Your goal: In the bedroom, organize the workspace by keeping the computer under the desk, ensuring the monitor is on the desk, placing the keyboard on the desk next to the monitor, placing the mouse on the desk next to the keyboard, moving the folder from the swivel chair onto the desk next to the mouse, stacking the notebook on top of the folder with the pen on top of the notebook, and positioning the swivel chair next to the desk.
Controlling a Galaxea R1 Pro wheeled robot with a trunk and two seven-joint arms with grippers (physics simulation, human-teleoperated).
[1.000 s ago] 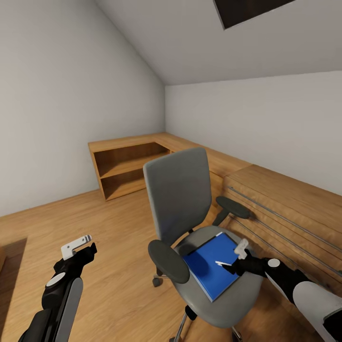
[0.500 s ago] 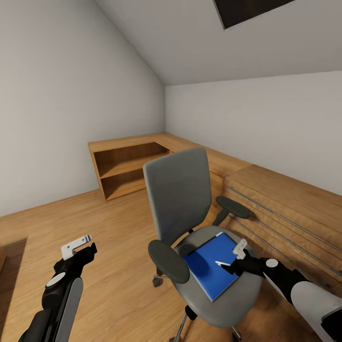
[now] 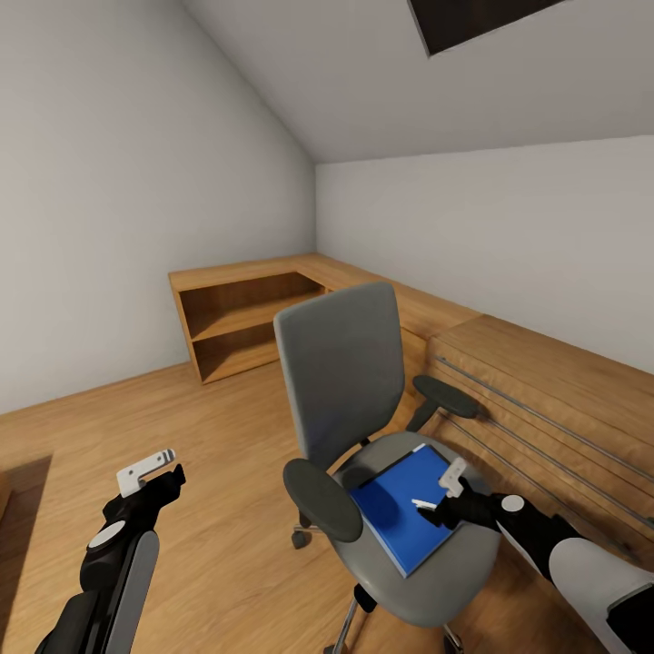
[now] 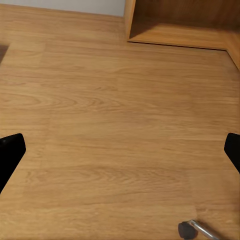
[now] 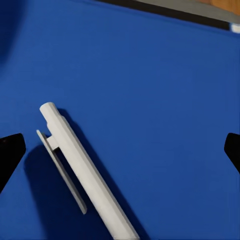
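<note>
Here, right gripper (image 3: 434,509) just above pen (image 5: 85,172) on folder (image 3: 404,504), fingers apart. Risk of pushing pen off folder when closing off-centre.

The head view looks forward and down from above both arms, taking in the swivel chair (image 3: 363,427), the wooden floor (image 3: 218,472) and a low shelf unit (image 3: 245,327) in the far corner. The left wrist view faces down at that same floor (image 4: 120,125) from well above it, catching the shelf unit's foot (image 4: 180,25) and one chair castor (image 4: 187,230). The right wrist view sits very close over the folder (image 5: 150,100) and pen (image 5: 85,170), both also seen on the chair seat in the head view.
</note>
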